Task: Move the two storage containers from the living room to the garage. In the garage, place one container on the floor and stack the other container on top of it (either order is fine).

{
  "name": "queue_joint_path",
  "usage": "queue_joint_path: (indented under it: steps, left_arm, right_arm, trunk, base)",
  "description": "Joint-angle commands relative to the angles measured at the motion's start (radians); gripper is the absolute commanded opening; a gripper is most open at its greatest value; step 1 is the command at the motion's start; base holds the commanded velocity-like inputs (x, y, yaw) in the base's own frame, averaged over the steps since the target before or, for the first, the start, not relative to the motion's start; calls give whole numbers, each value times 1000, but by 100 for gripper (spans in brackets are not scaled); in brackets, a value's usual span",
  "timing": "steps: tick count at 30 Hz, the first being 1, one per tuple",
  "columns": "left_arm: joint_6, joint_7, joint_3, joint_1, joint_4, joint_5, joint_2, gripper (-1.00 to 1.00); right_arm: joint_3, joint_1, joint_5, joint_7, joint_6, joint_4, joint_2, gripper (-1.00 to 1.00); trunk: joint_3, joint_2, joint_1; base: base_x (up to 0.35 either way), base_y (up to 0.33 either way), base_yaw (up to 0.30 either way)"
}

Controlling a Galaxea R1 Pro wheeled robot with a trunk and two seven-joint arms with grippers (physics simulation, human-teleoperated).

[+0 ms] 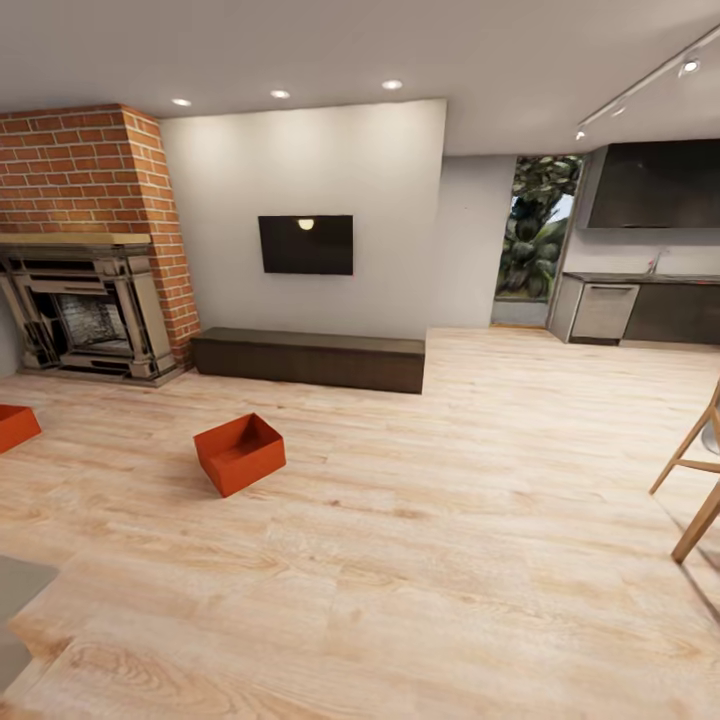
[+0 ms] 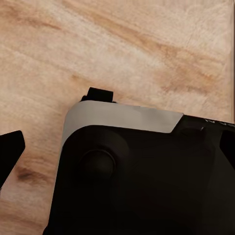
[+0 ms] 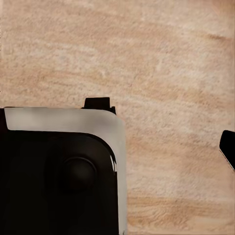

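Robot base (image 3: 58, 176) over wood-plank floor (image 3: 161, 58)

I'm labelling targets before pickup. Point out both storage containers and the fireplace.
Nearer storage container (image 1: 240, 455), head view: on its open inside.
Second storage container (image 1: 15, 425), head view: on its visible corner at the picture's left edge.
Fireplace (image 1: 88, 320), head view: on the firebox opening.

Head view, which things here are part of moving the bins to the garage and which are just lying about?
Part of the job:
- near bin, open, on the wood floor
- second bin, cut off at the picture's left edge

Just there:
- fireplace
- TV
- low bench
- chair
- kitchen counter
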Motion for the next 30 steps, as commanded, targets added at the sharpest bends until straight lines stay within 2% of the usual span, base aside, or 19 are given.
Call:
queue_joint_path:
  steps: [1, 30]
  left_arm:
    - [3, 1, -1, 0, -1, 8, 0, 100]
    - [3, 1, -1, 0, 0, 8, 0, 100]
  right_arm:
    - [6, -1, -10, 6, -10, 3, 1, 100]
    - [0, -1, -11, 6, -12, 3, 13, 100]
  trunk:
    - [-1, 0, 1]
    - [-1, 0, 1]
  base:
    - [324, 0, 0]
    - [324, 0, 0]
